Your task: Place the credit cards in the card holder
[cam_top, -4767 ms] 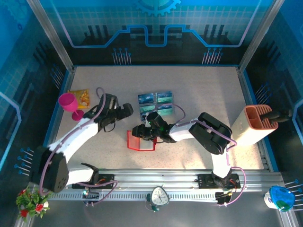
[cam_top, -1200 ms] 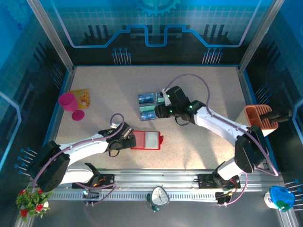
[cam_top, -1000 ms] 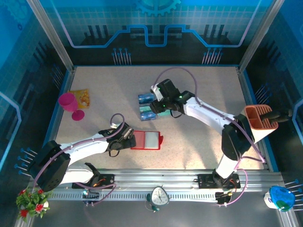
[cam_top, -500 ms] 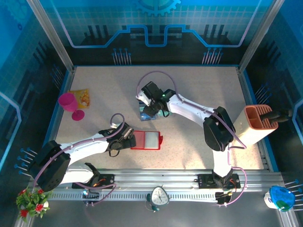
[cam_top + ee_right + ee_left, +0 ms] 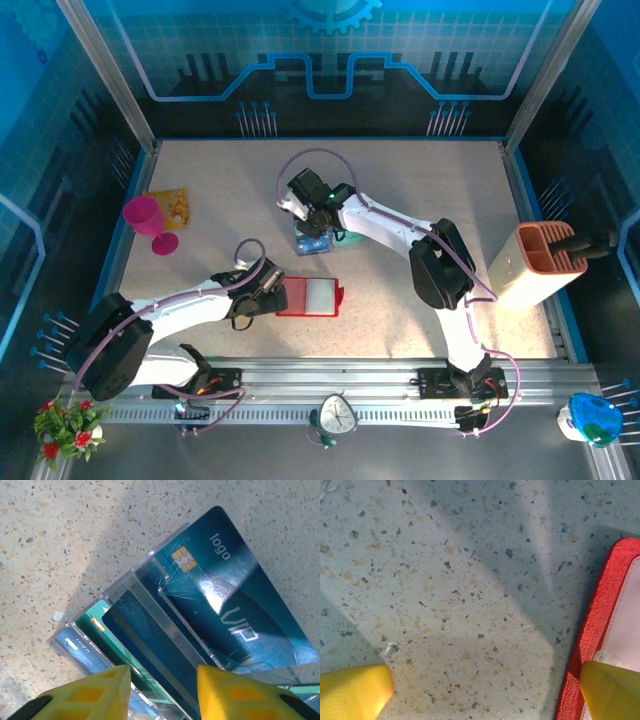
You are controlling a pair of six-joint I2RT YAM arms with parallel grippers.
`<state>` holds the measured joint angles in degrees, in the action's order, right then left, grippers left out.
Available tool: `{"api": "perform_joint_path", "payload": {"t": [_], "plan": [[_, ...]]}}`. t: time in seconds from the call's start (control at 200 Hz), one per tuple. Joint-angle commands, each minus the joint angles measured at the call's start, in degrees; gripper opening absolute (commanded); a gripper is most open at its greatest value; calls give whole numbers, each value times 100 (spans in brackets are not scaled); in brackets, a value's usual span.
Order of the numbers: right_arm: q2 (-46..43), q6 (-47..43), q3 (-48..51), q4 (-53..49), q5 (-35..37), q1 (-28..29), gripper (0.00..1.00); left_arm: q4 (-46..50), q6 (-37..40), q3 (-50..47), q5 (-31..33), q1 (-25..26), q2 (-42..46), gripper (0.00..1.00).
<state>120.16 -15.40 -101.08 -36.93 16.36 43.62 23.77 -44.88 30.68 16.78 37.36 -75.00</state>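
Right hand (image 5: 311,208) has swung left and back over the last second, from beside the card stack to right above it, arm now stretched across the middle; wrist view has its two yellow fingers spread, nothing pinched, hand (image 5: 162,692) hanging just over the near end of the credit cards (image 5: 220,605), which sit fanned in a clear slotted stand (image 5: 125,582), dark blue VIP card with chip on top, teal and lighter blue ones under; from above the credit cards (image 5: 316,241) peek out just below the hand, mid tabletop; reads as lining up for a first pick, no card lifted yet, none in the holder; left hand (image 5: 266,297) is now still, parked at the left edge of the card holder (image 5: 313,297), fingers wide apart, and its wrist view has the hand (image 5: 482,690) with one finger over bare surface and the other over the red rim of the card holder (image 5: 597,615), contact can't tell, probably steadying it; holder lies flat, open, pale inside showing, near the front, well apart from the cards; tabletop (image 5: 430,190) is light speckled stone-look, matte; pink goblet (image 5: 145,218) and yellow-orange packet (image 5: 170,205) far left, orange-brown organizer (image 5: 543,262) far right; blue printed walls, metal frame posts, rail along the near edge
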Motion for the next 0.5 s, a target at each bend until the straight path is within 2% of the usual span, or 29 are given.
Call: {"api": "perform_joint_path", "payload": {"t": [0.0,0.245,0.495], "plan": [[139,-169,-194,-188,134,91,34,-925,138,-187,-320,-15,-353,99],[80,-461,-102,-103,310,142,17,-964,146,-175,-342,-10,-423,99],[-205,-1031,282,401,455,251,8,-993,138,-182,-367,-12,-454,99]]}}
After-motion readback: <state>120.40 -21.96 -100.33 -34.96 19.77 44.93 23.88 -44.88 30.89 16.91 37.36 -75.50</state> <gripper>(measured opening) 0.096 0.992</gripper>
